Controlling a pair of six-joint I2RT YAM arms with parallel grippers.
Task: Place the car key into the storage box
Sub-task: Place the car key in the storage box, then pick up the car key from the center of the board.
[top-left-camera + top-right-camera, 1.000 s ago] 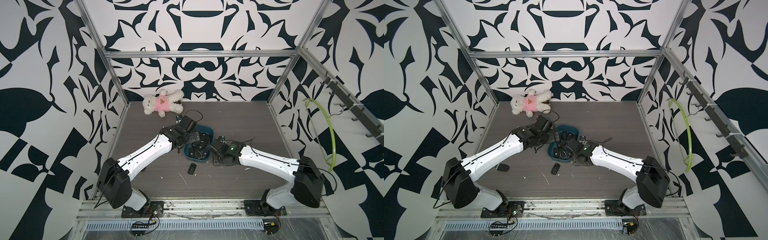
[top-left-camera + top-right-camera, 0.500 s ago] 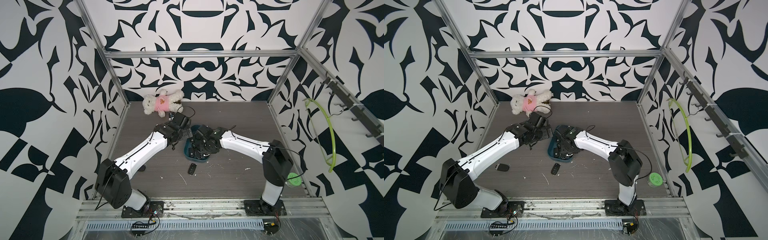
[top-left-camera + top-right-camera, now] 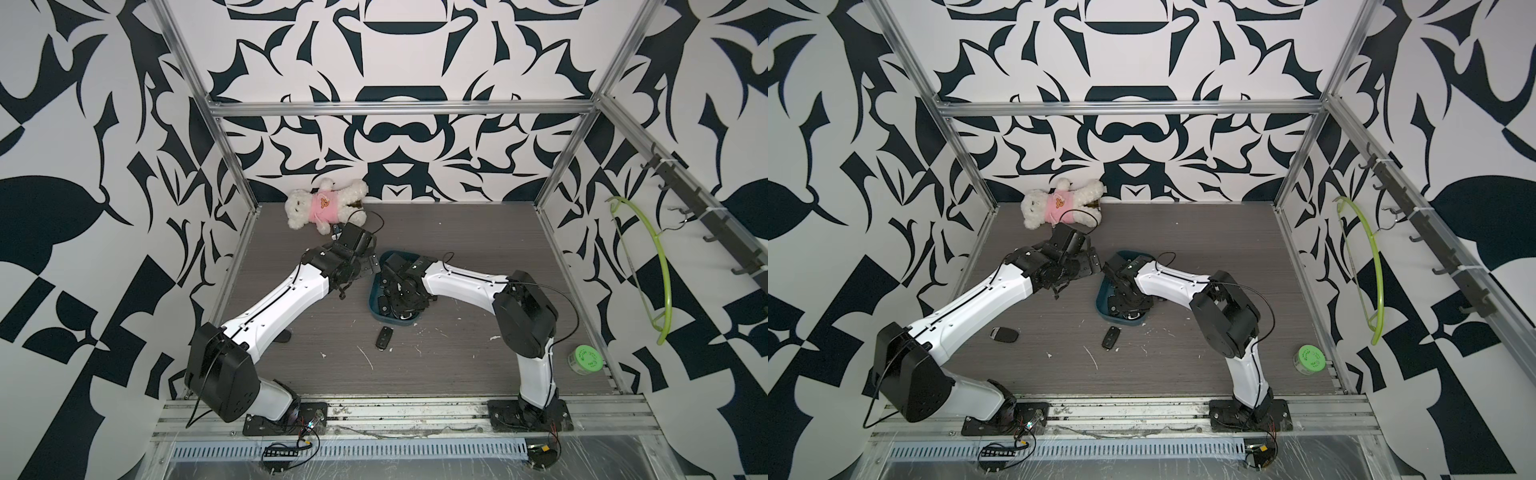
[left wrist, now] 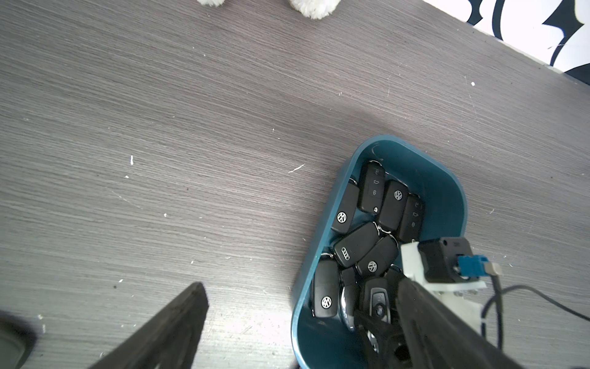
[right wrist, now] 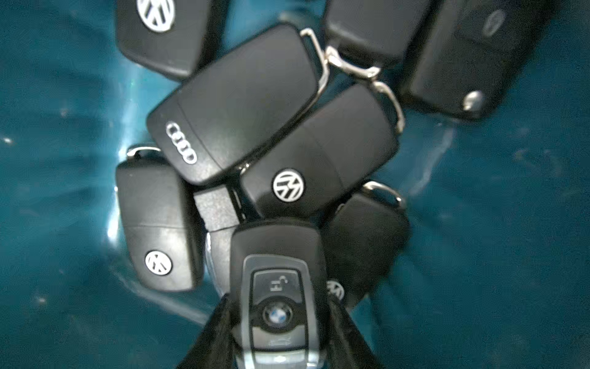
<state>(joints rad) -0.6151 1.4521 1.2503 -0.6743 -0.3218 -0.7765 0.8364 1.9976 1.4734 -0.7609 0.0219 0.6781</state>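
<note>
the right gripper [image 5: 278, 306] was down inside the storage box [image 5: 64, 127], its two fingers clamped on the sides of the car key [image 5: 277, 271]. the key was a bmw fob, face up over the heap of other fobs [image 5: 236, 105] in the box. the left gripper [image 4: 300, 284] hung spread wide and held nothing, one finger above the box rim and the other above the table [image 4: 159, 127]. in a top view a loose key [image 3: 1111, 337] lay on the table just in front of the box.
</note>
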